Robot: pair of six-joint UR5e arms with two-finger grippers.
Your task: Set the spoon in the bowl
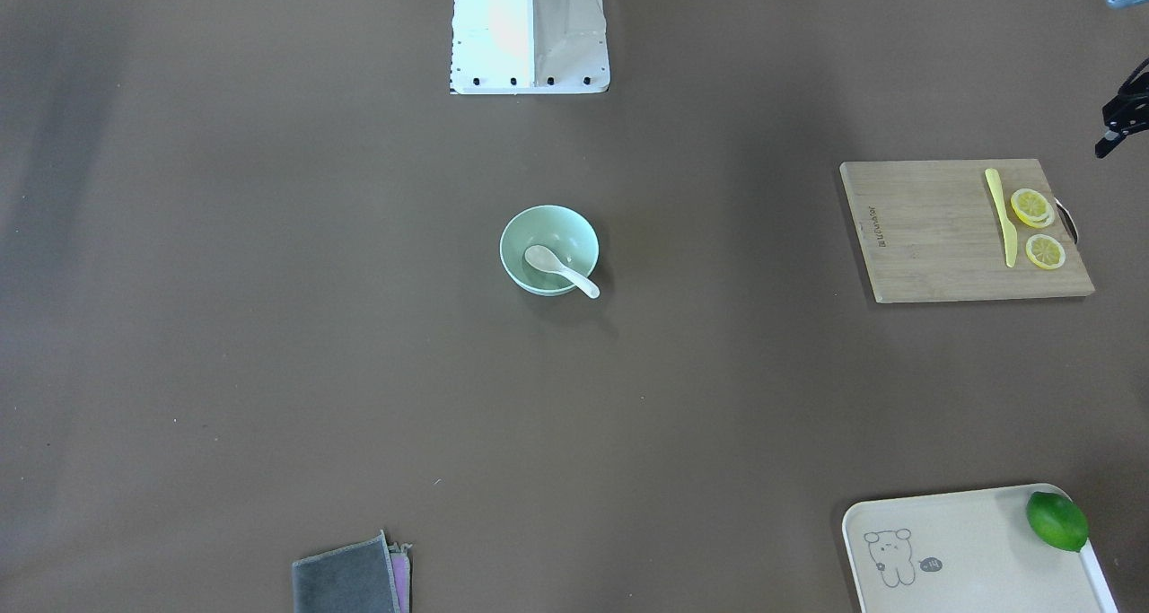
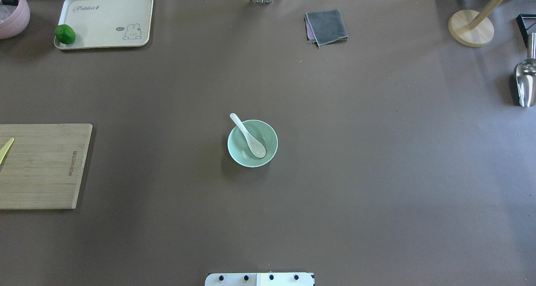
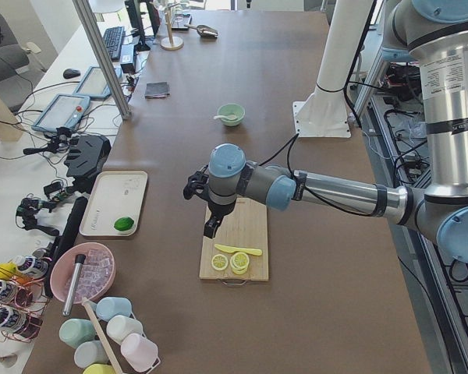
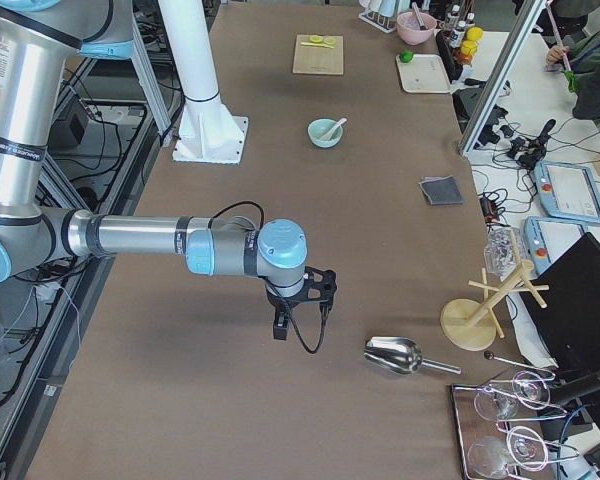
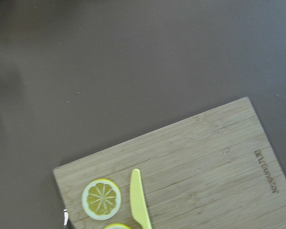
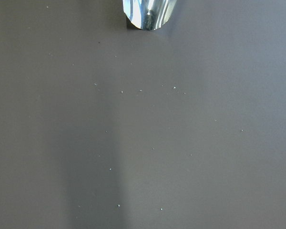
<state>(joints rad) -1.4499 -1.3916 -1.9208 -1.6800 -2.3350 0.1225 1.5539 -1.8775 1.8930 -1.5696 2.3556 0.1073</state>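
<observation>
The white spoon [image 1: 561, 272] lies in the mint-green bowl [image 1: 539, 214] at the table's middle. Its scoop rests inside and its handle sticks out over the rim. Both also show in the overhead view, the spoon [image 2: 248, 140] in the bowl [image 2: 270, 131]. My left gripper [image 3: 210, 227] hangs above the cutting board, far from the bowl; only a black part of it shows at the front view's edge [image 1: 1113, 133]. My right gripper [image 4: 279, 328] hangs over bare table near a metal scoop. I cannot tell whether either gripper is open or shut.
A wooden cutting board [image 1: 934, 236] carries a yellow knife [image 1: 1001, 218] and lemon slices [image 1: 1030, 205]. A cream tray [image 1: 969, 550] holds a lime [image 1: 1056, 521]. A grey cloth [image 1: 346, 582], a metal scoop [image 2: 525, 83] and a wooden stand [image 2: 471, 28] lie at the table's edges.
</observation>
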